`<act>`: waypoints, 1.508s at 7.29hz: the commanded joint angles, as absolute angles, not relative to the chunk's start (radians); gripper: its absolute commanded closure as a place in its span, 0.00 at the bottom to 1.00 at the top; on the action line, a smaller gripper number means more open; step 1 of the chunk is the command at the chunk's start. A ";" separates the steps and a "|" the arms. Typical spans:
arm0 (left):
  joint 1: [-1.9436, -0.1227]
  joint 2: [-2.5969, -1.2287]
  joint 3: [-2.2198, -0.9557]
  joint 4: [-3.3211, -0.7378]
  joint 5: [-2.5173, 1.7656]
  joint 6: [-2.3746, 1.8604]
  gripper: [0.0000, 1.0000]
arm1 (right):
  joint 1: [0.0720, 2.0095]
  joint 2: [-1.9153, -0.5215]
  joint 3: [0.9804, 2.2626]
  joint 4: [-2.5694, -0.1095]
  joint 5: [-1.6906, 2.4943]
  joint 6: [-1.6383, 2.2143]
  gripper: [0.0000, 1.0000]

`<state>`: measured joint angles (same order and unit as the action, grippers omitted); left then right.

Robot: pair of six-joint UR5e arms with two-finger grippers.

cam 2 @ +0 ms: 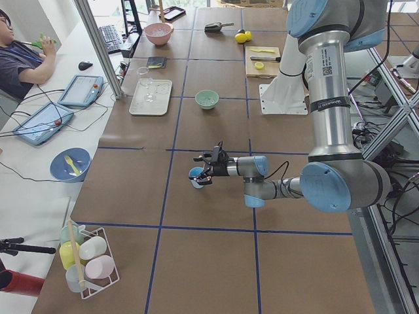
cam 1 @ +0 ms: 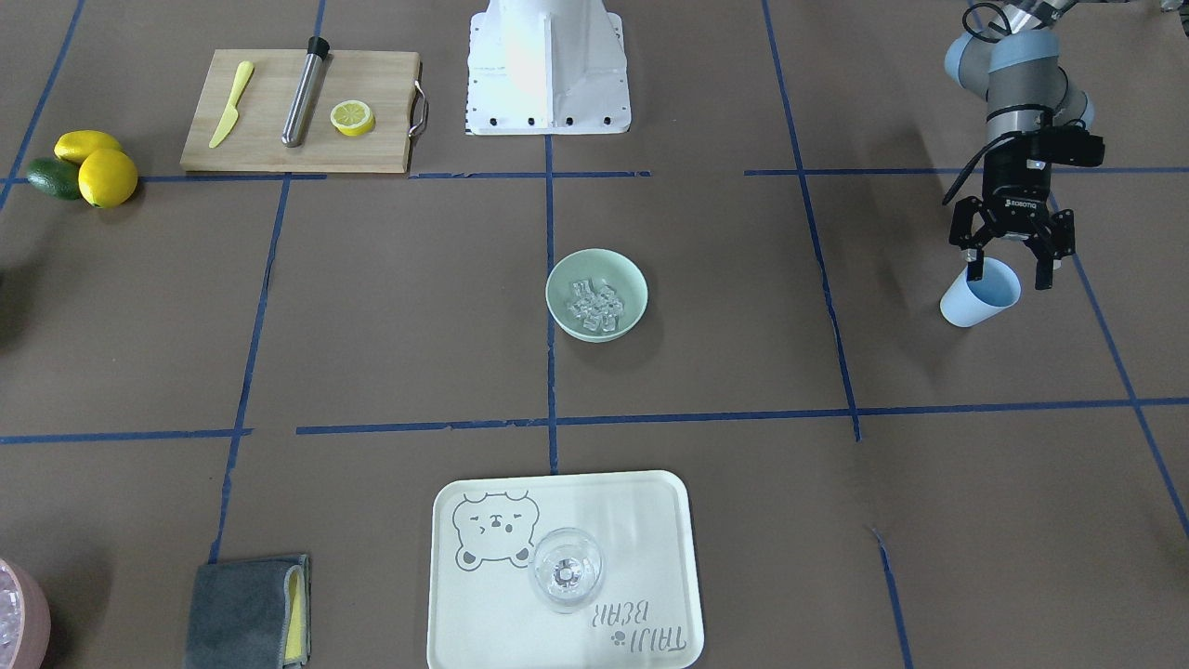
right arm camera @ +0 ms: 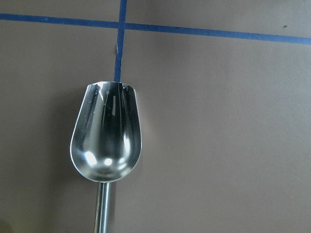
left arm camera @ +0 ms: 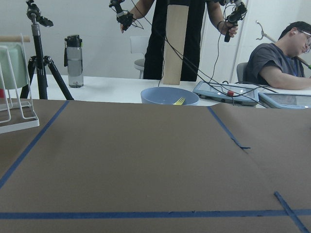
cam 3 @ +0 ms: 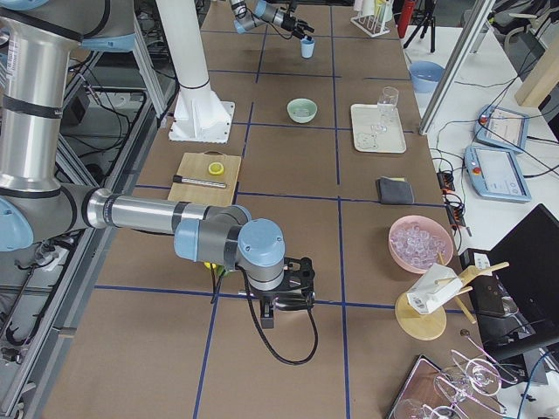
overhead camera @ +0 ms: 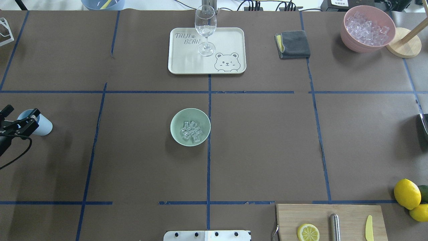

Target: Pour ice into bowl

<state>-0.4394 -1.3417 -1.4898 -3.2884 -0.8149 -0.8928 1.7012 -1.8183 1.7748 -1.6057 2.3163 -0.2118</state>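
Note:
The pale mint-green bowl (cam 1: 560, 316) (overhead camera: 175, 134) stands at the table's middle with a heap of clear ice (cam 1: 594, 305) (overhead camera: 191, 131) inside it. Far off at the table's left end, my left gripper (cam 1: 1010, 276) (overhead camera: 32, 119) hangs open over the rim of an upright blue cup (cam 1: 966, 305) (overhead camera: 44, 126), its fingers straddling the rim without clamping it. My right gripper (cam 3: 286, 298) shows only in the exterior right view, pointing down at the table, and it is open. Below it lies an empty metal scoop (right arm camera: 108, 138).
A pink bowl (overhead camera: 353, 43) of ice, a grey cloth (overhead camera: 294, 44) and a tray (overhead camera: 187, 65) with a wine glass (overhead camera: 205, 26) stand along the far side. A cutting board (overhead camera: 349, 214) with a lemon half and tools, plus whole lemons (overhead camera: 407, 193), sit near the robot's right.

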 commanded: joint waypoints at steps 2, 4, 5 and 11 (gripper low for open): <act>-0.727 -1.358 -1.537 -3.243 -1.254 -0.581 0.00 | 1.701 -1.819 1.773 -1.591 2.316 -0.212 0.00; -0.974 -1.358 -1.677 -2.980 -1.585 -0.397 0.00 | 1.701 -1.818 1.775 -1.591 2.316 -0.212 0.00; -1.097 -1.365 -1.745 -2.807 -1.708 -0.286 0.00 | 1.701 -1.818 1.775 -1.591 2.316 -0.212 0.00; -1.522 -1.620 -1.740 -1.649 -2.177 0.002 0.00 | 1.701 -1.801 1.778 -1.565 2.322 -0.209 0.00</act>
<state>-1.5018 -1.6003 -1.7528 -1.8548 -2.1442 -0.0028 1.7012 -1.8108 1.7762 -1.5659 2.3176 -0.2095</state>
